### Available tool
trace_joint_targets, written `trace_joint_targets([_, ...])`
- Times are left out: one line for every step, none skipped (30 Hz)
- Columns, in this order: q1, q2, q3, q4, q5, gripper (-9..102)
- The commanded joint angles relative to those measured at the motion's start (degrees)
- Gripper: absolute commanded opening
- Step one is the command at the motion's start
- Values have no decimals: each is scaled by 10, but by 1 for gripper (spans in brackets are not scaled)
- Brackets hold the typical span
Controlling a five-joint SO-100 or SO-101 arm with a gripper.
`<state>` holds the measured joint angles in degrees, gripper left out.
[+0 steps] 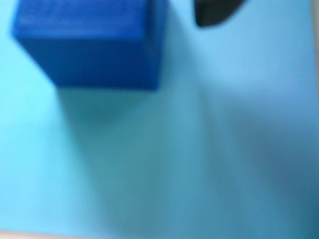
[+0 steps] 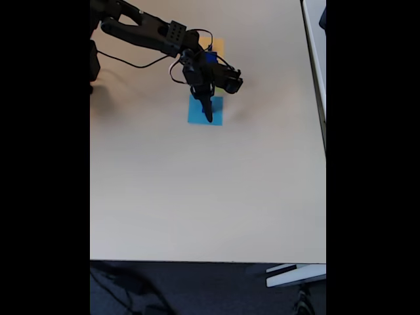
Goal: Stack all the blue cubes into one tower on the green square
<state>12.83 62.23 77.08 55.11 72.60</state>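
Wrist view, left to right: blurry dark blue cube (image 1: 92, 42) at top left sitting on a light-blue paper square (image 1: 209, 149), casting a shadow down and toward the right; a dark blurred tip (image 1: 214, 12) at top centre-right, likely part of a finger, apart from the cube. A thin strip of tan table (image 1: 30, 235) shows at the bottom left edge. Fixed view from above: black arm (image 2: 141, 29) enters from top left and reaches right across the tan table, bending down at the wrist over the light-blue square; gripper (image 2: 209, 115) points downward in this view, tip over the light-blue square. A blue bit (image 2: 210, 58) shows up by the wrist, against a yellowish patch (image 2: 216, 46) just above the arm; cannot tell if that is a cube or an arm part. Cables loop around the wrist. Jaws look narrow and dark here, too small to tell whether closed or parted; nothing seen held between them
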Motion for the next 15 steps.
trace_joint_targets([4,9,-10,-11,-3,39])
trace_joint_targets([5,7,-9,-11,-2,39])
trace_joint_targets([5,7,-8,-11,-2,39])
trace_joint_targets([6,5,-8,-11,-1,38])
trace_joint_targets([7,4,-7,-12,-1,38])
trace_joint_targets([7,4,-7,-13,-1,38])
trace_joint_targets([8,4,-6,-13,-1,37])
trace_joint_targets([8,4,-4,-17,-1,37])
trace_joint_targets([9,4,-3,-18,-1,37])
trace_joint_targets([9,4,-3,-18,-1,36])
trace_joint_targets([10,3,-2,-19,-1,34])
trace_joint_targets([10,3,-1,-20,-1,33])
trace_joint_targets([10,3,0,-21,-1,32])
trace_joint_targets([11,3,1,-21,0,31])
trace_joint_targets([11,3,1,-21,0,31])
